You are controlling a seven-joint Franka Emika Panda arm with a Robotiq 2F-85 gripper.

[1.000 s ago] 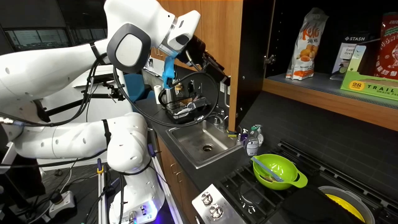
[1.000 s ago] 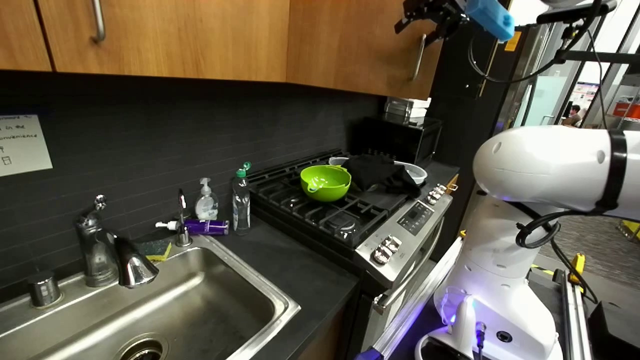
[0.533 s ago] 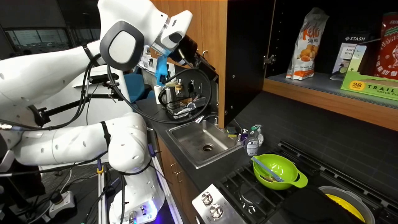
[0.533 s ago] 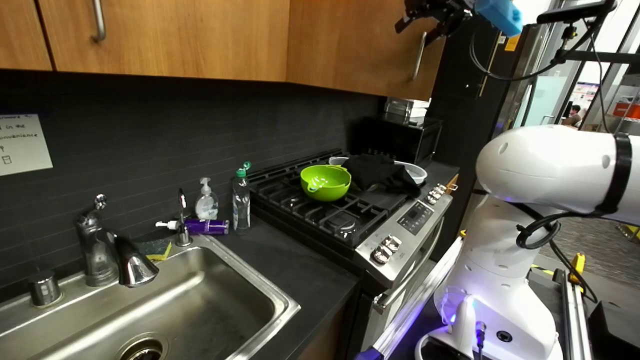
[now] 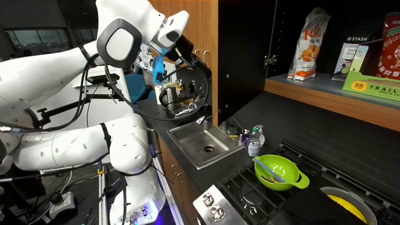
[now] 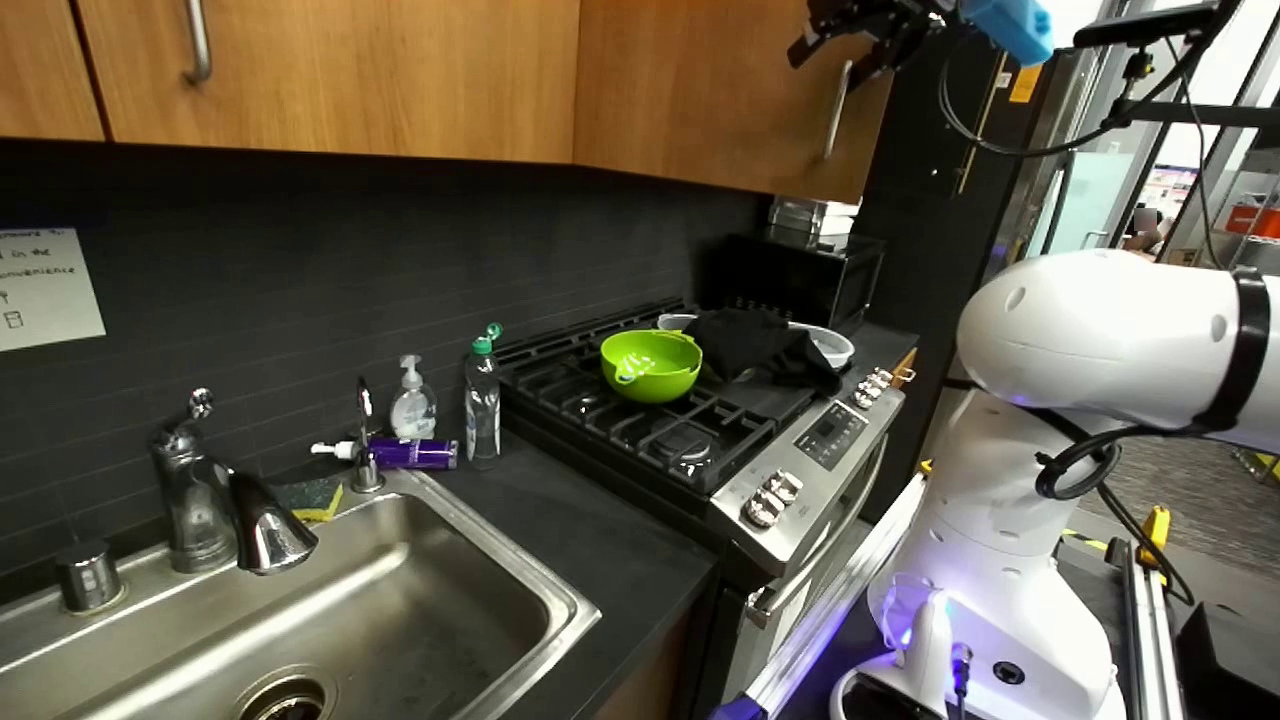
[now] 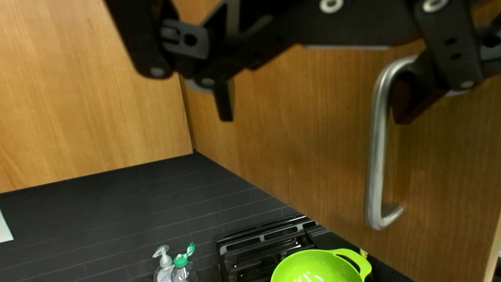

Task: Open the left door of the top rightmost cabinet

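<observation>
Cabinet at the upper right of the frame, in an exterior view, shows its dark inside, because the left door stands wide open, with its black back side near the upper middle. I can see a snack bag and a green box in there. At the top of the wrist view, the gripper has its fingers spread apart and pinches nothing. The one on the right is close by the top of the silver handle; it looks tucked behind the bar, but I can't tell if it touches. I'd say the job is nearly done, with a bit more pull or just backing away left. With only one finger to pull, it could slip off the bar, and then the door might drift back. If the gripper leans on the wood on its way out, it could push the door shut. If it backs off before that finger slides free of the handle, it could snag and yank the hinge. Pull too far, and the door could bump the next cabinet at the left of the wrist view.
</observation>
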